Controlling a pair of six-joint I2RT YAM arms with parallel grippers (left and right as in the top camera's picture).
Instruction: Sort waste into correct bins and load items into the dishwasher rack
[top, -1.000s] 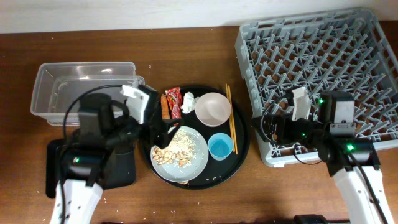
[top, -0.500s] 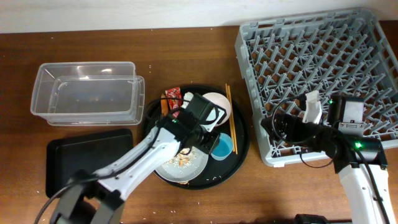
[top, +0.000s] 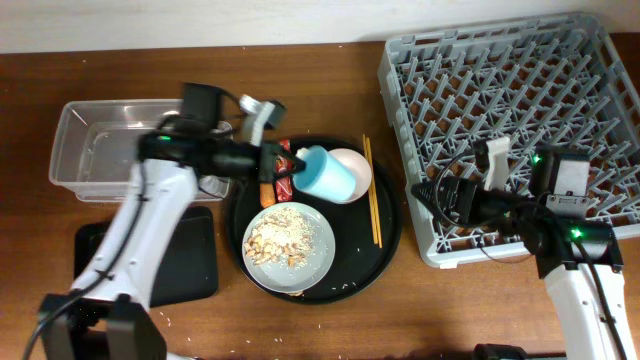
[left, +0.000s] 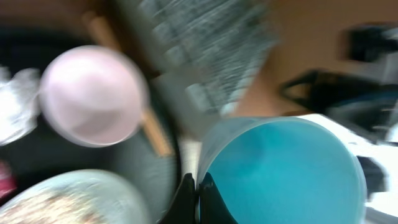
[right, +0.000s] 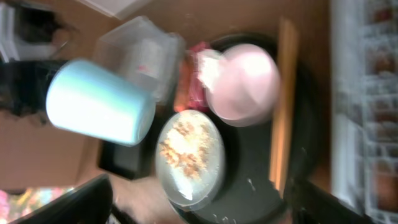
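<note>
My left gripper (top: 296, 170) is shut on the rim of the light-blue cup (top: 326, 173), one finger inside and one outside. The cup (left: 286, 168) hangs tipped on its side above the round black tray (top: 385, 250). It hides part of the white bowl (top: 355, 168). The grey plate (top: 290, 236) carries beige food scraps. The chopsticks (top: 372, 205) lie along the tray's right side. The red wrapper (top: 283, 160) and the carrot piece (top: 265, 190) lie by the left gripper, and the white tissue (right: 205, 62) lies beside the bowl (right: 242, 81). My right gripper (top: 420, 192) stands open and empty at the dishwasher rack's (top: 520, 110) front left corner.
The clear tub (top: 120, 150) stands at the left, with the flat black tray (top: 190, 260) in front of it under my left arm. Crumbs are scattered on the wooden table near the round tray.
My left gripper has shut on the cup's rim and lifted it off the round tray, up and to the left over the bowl. The right arm has barely moved.
</note>
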